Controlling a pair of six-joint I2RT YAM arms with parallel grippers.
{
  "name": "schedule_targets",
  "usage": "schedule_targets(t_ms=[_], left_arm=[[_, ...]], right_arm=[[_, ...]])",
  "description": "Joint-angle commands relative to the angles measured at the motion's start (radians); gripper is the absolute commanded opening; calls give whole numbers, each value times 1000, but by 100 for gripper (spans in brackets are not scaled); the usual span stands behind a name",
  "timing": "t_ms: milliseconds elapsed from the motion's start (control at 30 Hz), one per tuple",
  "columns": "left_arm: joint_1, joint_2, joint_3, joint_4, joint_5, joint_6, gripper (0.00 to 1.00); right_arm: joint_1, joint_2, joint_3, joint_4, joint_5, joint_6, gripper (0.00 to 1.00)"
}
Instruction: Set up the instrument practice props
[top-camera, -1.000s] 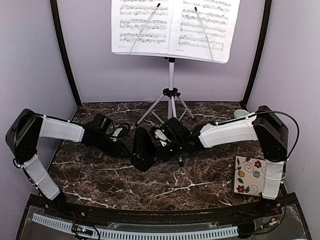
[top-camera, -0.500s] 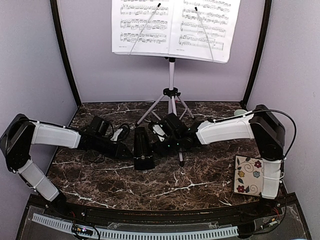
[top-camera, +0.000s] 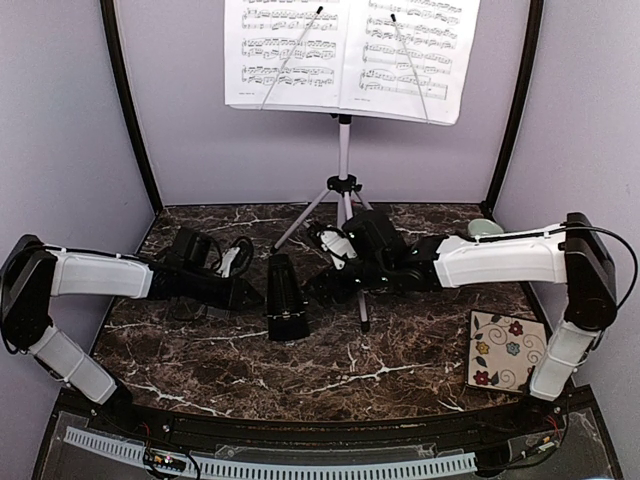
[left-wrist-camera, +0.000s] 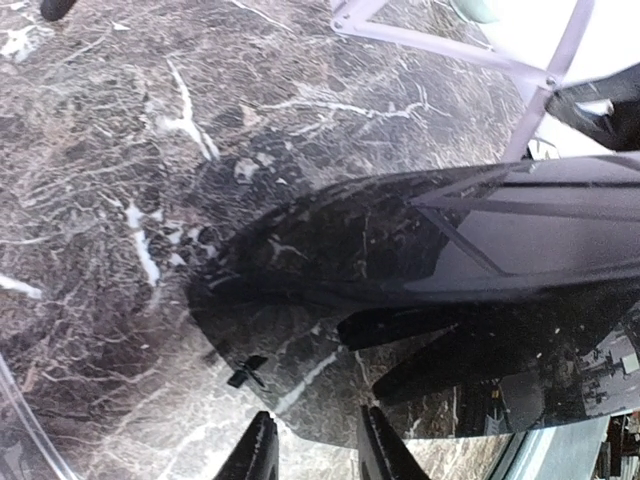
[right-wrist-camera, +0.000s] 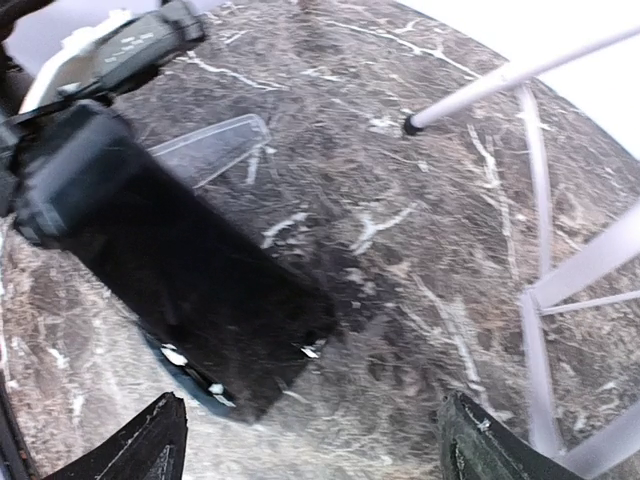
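The metronome (top-camera: 286, 300) is seen upright before the music stand (top-camera: 343, 150) — glossy, rigid, judged slippery (best taken low on its flanks). The right gripper (right-wrist-camera: 318, 435) is spread wide; the left gripper (left-wrist-camera: 315, 455) does not pinch it.

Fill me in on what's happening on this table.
Two robot arms are setting up practice props on a marble table. The music stand is up at the back with two music sheets on its desk. The black metronome stands upright in front of it, between the arms. The left gripper sits close by the metronome's left side, its opening narrow; it does not grip the metronome. The right gripper is open, apart from the metronome and holding nothing.
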Motion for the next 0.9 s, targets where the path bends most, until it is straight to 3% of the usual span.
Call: schedule_targets(t_ms=[0, 333, 667, 867], left_arm=[[12, -22, 32, 19, -36, -1, 30], [14, -50, 24, 18, -56, 1, 31], [16, -56, 30, 16, -63, 9, 31], [17, -53, 33, 16, -61, 12, 31]], right_arm=[[39, 14, 60, 65, -52, 38, 88], [79, 95, 180, 47, -24, 71, 87], [76, 104, 181, 24, 67, 90, 60], [75, 83, 151, 27, 80, 91, 50]])
